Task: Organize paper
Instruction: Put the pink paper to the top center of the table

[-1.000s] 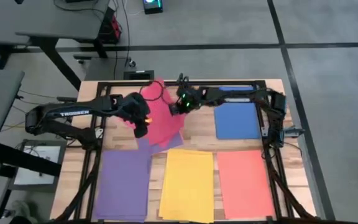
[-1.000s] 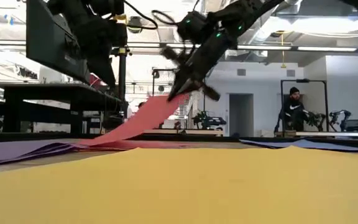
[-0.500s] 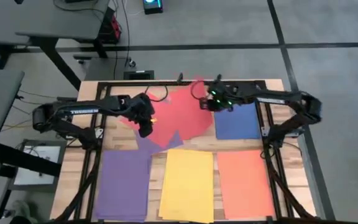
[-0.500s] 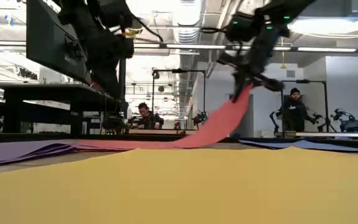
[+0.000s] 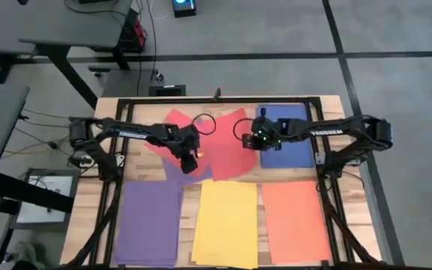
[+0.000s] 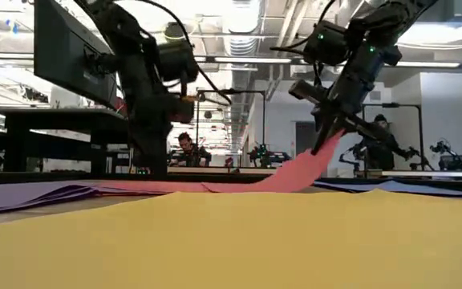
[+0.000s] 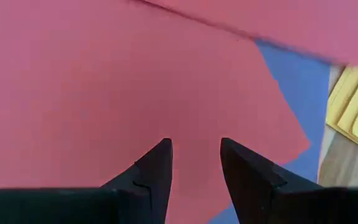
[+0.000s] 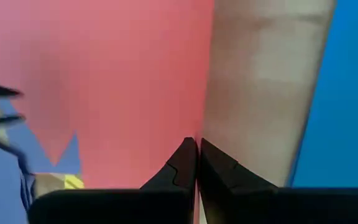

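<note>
Red sheet [image 5: 227,146]: lay mid-counter [image 5: 343,161] between the arms, one edge lifted. Right claw [image 8: 197,163]: closed, pinching that edge, beside blue sheet [image 5: 291,146]. Left claw [image 7: 194,165]: fingers parted, over red paper.

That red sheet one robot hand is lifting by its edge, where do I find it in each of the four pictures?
High view: red sheet, centre of table, right hand at its edge.
Low view: red sheet rising from the table to the right hand.
Left wrist view: red sheet at the top right.
Right wrist view: red sheet beyond the pinching fingers.
Shared landmark: blue sheet beside it.
</note>
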{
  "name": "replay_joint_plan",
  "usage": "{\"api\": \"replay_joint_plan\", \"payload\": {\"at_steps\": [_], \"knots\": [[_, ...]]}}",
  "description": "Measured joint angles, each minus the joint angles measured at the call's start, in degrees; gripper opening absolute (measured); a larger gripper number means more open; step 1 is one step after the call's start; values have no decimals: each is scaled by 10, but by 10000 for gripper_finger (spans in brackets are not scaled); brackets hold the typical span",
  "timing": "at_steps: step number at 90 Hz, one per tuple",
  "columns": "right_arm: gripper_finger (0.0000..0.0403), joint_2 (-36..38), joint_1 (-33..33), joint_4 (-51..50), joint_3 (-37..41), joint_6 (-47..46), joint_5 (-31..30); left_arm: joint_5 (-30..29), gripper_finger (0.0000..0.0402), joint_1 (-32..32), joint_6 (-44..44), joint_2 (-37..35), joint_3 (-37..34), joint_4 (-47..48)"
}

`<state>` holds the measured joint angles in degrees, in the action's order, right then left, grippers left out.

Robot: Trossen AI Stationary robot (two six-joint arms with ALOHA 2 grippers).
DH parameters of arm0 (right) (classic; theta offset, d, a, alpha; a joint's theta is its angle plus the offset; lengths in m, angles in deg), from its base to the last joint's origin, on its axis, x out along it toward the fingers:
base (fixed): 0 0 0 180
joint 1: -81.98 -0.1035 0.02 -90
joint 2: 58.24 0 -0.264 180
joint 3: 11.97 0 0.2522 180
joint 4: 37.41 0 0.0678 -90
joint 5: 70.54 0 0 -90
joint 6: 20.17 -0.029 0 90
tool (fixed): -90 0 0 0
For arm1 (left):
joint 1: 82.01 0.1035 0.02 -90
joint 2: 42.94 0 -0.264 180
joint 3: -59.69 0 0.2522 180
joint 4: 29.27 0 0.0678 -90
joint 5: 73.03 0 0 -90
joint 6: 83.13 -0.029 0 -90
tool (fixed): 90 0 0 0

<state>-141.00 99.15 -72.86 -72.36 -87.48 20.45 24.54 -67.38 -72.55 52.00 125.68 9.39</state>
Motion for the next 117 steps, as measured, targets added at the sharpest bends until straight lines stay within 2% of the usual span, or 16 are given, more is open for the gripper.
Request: {"api": "replay_joint_plan", "payload": {"at_steps": [16, 31, 47, 61, 72, 87, 104, 117], "knots": [[0, 5, 19, -2, 0, 33, 0, -5, 120, -8, -15, 40, 3, 0], [0, 6, 25, 9, -1, 42, 0, -63, 120, 3, -87, 42, 3, 96], [0, -11, 18, 16, 0, 16, -18, -78, 116, 20, -190, 39, 3, 189], [0, -47, 6, 51, 0, -24, -37, -83, 113, 35, -244, 40, 3, 247], [0, -79, -7, 82, -1, -56, -56, -85, 113, 42, -249, 37, 3, 263], [0, -91, -29, 52, 0, -126, -116, -87, 113, 43, -237, 11, 5, 275], [0, -91, -47, 54, 0, -132, -118, -87, 113, 57, -216, 0, -2, 283], [0, -91, -46, 47, 0, -95, -118, -87, 113, 61, -213, 0, 0, 267]]}}
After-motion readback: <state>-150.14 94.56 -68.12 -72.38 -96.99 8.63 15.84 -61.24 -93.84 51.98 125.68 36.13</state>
